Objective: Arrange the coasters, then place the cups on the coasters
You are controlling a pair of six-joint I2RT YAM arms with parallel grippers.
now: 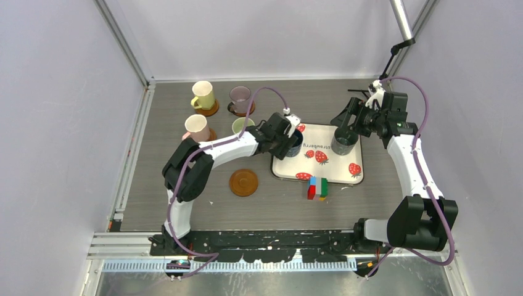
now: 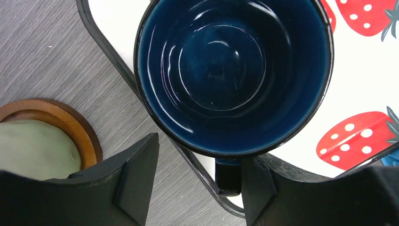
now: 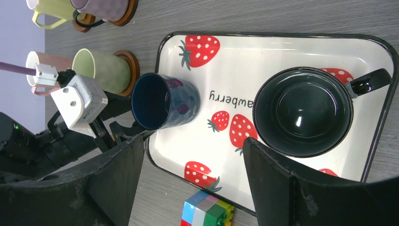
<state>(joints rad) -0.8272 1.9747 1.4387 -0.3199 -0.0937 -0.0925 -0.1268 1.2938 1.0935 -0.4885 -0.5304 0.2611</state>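
The dark blue cup [image 1: 295, 142] [image 2: 233, 70] stands on the left edge of the strawberry tray [image 1: 290, 166]. My left gripper [image 1: 285, 137] [image 2: 202, 157] is open around its handle [image 2: 229, 176]: the right finger touches the handle, the left finger stands apart. The grey cup [image 1: 343, 140] [image 3: 303, 110] sits on the tray's right side. Just above it my right gripper [image 1: 353, 125] [image 3: 193, 141] hangs open and empty. Yellow [image 1: 203, 95], mauve [image 1: 240, 97], pink [image 1: 197, 127] and light green [image 1: 242, 126] cups each stand on a coaster. One coaster [image 1: 244, 182] lies bare.
A multicoloured block toy [image 1: 317, 188] [image 3: 204, 212] lies against the tray's near edge. The metal frame rails run along the table's left and back sides. The light green cup and its coaster [image 2: 82, 136] are close to my left gripper's left finger.
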